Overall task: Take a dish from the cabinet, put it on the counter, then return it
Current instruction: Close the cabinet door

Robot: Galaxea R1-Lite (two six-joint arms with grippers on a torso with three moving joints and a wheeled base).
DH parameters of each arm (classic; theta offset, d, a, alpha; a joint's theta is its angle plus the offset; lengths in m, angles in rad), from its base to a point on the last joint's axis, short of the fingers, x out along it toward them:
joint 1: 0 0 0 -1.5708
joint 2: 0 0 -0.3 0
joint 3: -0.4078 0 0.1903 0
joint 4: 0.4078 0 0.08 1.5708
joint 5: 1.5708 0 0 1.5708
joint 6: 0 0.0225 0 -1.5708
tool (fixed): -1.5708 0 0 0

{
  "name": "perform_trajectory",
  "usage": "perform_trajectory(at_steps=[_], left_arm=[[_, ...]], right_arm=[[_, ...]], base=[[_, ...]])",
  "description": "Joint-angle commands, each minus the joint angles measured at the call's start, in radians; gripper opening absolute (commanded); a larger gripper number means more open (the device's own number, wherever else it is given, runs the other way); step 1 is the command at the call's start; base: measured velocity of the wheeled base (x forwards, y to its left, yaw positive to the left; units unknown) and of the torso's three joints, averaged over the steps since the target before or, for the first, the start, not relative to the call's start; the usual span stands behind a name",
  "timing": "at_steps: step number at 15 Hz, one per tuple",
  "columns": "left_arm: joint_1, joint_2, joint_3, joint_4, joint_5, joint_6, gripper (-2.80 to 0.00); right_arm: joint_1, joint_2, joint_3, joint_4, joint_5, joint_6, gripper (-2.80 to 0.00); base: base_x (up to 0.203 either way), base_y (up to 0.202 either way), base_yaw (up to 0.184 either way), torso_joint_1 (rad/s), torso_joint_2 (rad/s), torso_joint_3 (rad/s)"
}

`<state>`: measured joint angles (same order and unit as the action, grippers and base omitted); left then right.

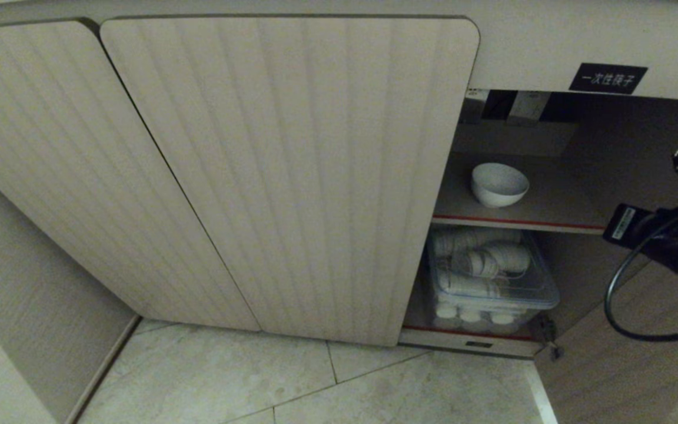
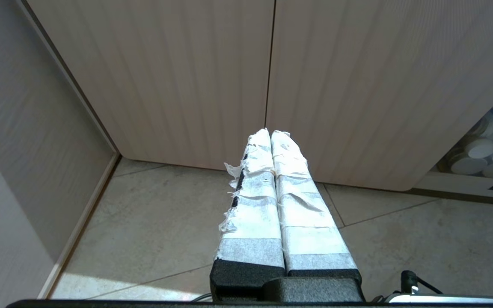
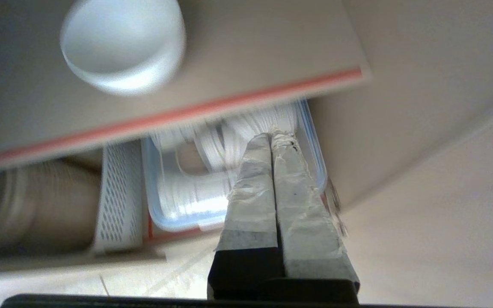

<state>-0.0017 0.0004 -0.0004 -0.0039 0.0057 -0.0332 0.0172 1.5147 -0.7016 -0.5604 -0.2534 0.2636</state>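
The dish (image 1: 499,184), a small white bowl, stands upright on the cabinet's (image 1: 292,176) upper, red-edged shelf (image 1: 515,222) in the open right compartment. In the right wrist view the dish (image 3: 122,42) shows on that shelf, up and to the side of the fingertips. My right gripper (image 3: 272,136) is shut and empty. It hangs in front of the opening, at about shelf level, pointing at the lower compartment, and only its black arm (image 1: 677,247) shows in the head view. My left gripper (image 2: 270,132) is shut, empty, and parked low over the floor before the closed doors. The counter is out of view.
Under the shelf sits a clear blue-rimmed box (image 1: 492,277) of white cups, with a white perforated basket (image 3: 116,196) beside it. The opened door (image 1: 627,365) swings out at the right. A black label (image 1: 608,78) is above the opening. A wall (image 1: 33,306) closes the left side.
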Motion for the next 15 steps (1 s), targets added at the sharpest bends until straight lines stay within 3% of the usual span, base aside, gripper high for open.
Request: perform_trajectory(at_steps=[1, 10, 15], left_arm=[[0.000, 0.000, 0.000, -0.001, 0.000, -0.001, -2.80], [0.000, 0.000, 0.000, -0.001, 0.000, -0.001, -2.80], [0.000, 0.000, -0.001, -0.001, 0.000, -0.001, -2.80]], right_arm=[[0.001, -0.059, 0.087, -0.003, -0.001, 0.000, -2.80], [0.020, -0.264, 0.427, -0.032, 0.047, -0.097, -2.80], [0.030, -0.384, 0.701, -0.203, 0.088, -0.179, -2.80]], base=[[0.000, 0.000, 0.000, 0.000, 0.00, 0.000], [0.000, 0.000, 0.000, 0.000, 0.00, 0.000], [0.000, 0.000, 0.000, 0.000, 0.00, 0.000]])
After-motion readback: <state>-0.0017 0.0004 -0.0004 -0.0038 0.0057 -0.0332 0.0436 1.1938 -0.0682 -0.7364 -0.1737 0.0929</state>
